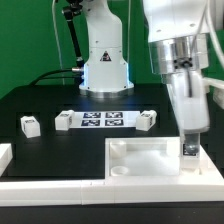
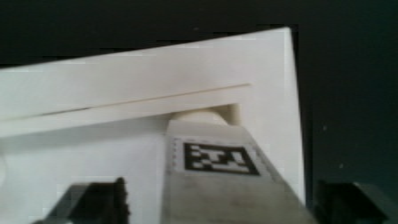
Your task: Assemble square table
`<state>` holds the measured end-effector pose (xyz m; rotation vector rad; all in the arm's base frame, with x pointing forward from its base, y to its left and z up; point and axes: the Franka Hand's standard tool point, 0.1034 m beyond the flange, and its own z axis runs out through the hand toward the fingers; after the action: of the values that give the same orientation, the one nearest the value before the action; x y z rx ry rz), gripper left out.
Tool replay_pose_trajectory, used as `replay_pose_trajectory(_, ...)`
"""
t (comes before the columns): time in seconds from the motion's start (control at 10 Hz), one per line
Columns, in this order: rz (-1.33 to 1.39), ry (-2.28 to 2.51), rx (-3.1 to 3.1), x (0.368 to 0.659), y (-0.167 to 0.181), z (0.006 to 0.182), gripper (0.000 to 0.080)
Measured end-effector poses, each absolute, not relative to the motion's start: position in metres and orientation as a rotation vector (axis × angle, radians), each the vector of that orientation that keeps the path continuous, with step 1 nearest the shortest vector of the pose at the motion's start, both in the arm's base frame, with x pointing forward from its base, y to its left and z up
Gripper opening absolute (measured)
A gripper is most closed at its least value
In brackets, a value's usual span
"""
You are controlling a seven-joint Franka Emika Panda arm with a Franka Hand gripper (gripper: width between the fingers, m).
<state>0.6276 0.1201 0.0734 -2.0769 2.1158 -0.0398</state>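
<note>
Looking at the gripper (image 1: 190, 150) first: hangs straight down on the exterior view's right, over the near right corner of the tabletop (image 1: 140, 160). Has its two fingers (image 2: 98, 200) spread apart. Shows gaps on both sides of the standing leg (image 2: 217, 152) in the wrist view, so not pinching it and not touching it. Just sits on either side of it.

Finding the standing leg right between those fingers, upright in the tabletop's near right corner, with its black-and-white tag turned to the wrist camera. Cannot tell how far down into the corner it goes.

Finding the tabletop near the front of the black table (image 1: 40, 145), rim up, a bit toward the exterior view's right. Lies just behind the long white rail (image 1: 60, 187) at the near edge.

Spotting three more legs farther back, all well apart from the gripper. Seeing the first loose leg (image 1: 30, 125) alone on the exterior view's left. Seeing the second loose leg (image 1: 62, 121) just beside the left end of the marker board (image 1: 100, 120), and the third loose leg (image 1: 147, 120) just beside its right end. Seeing the robot's white base (image 1: 105, 65) at the far side, behind the marker board.
</note>
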Motion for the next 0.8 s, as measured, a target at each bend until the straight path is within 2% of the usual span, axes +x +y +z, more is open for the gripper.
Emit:
replay_pose_trajectory(0.1,-0.094,1.907,-2.307,0.6288,0.1214,0.0741,0.0621)
replay_pose_trajectory(0.4,-0.129,1.621,-2.536,0.6294,0.1194,0.0742,0.0647)
replay_pose_trajectory(0.8,-0.22,0.961,-2.906,0.6342,0.1148,0.0774,0.0648)
